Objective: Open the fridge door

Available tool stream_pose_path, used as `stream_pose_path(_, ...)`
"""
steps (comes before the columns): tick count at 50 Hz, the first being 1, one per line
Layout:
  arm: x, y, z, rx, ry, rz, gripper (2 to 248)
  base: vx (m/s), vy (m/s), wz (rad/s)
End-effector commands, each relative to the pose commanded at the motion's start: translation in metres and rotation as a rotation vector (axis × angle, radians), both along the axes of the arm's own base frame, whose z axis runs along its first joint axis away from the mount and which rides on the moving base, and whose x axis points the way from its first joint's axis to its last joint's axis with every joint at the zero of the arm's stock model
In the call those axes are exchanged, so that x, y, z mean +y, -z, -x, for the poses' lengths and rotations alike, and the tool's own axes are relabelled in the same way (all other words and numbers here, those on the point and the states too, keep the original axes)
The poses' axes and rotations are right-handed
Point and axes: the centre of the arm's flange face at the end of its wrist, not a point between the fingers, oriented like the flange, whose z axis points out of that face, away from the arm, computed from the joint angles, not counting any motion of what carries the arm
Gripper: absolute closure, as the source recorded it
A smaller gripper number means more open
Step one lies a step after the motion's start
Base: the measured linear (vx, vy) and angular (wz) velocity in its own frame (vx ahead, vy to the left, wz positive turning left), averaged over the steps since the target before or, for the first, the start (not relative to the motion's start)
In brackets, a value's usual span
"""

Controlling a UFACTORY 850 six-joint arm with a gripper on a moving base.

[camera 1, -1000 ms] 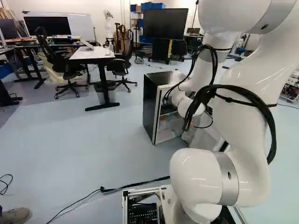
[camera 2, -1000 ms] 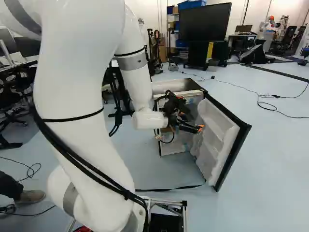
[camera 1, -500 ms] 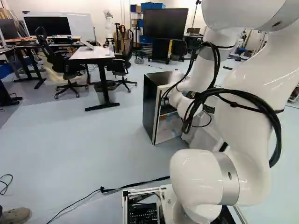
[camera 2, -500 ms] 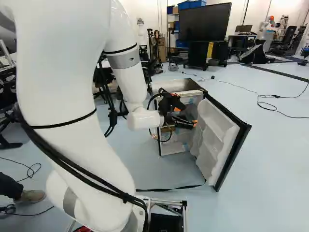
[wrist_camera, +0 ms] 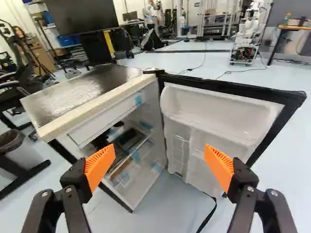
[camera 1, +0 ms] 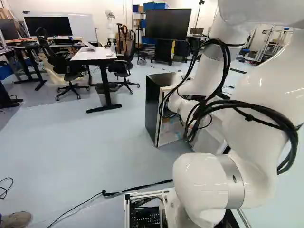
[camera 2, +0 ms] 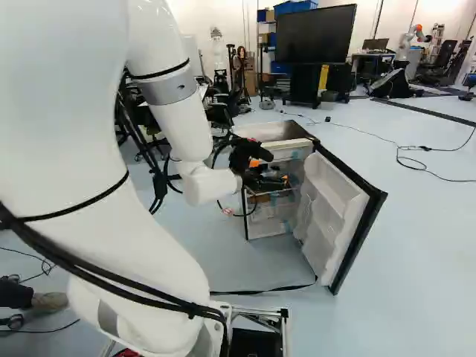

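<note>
We look across a pale blue floor at a small fridge, right of centre in the left base view, its door wide open. The door's white inner side has moulded shelves; its outer rim is black. Inside the cabinet, we see a shelf with dark items on it, and bits of blue tape.

Our white arm reaches toward the open front, ending in a black gripper. Its two fingers stand wide apart, orange pads facing each other, gripping nothing. In the wrist view, we find the fridge ahead of them: the cabinet lies ahead of one finger, the door ahead of the other.

Behind the fridge stands a large dark screen. In the left base view, a white desk and black office chairs are farther left. Beyond the door, the wrist view shows another robot.
</note>
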Motion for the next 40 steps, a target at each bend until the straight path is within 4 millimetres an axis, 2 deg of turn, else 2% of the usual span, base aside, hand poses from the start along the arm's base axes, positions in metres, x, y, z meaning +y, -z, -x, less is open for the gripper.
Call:
stream_pose_path(20,0.035,-0.009,0.021,0.011,-0.232,0.031,3,0.0,0.0,0.0)
stream_pose_path(40,0.06,-0.013,0.04,0.022,-0.404,0.064,3,0.0,0.0,0.0)
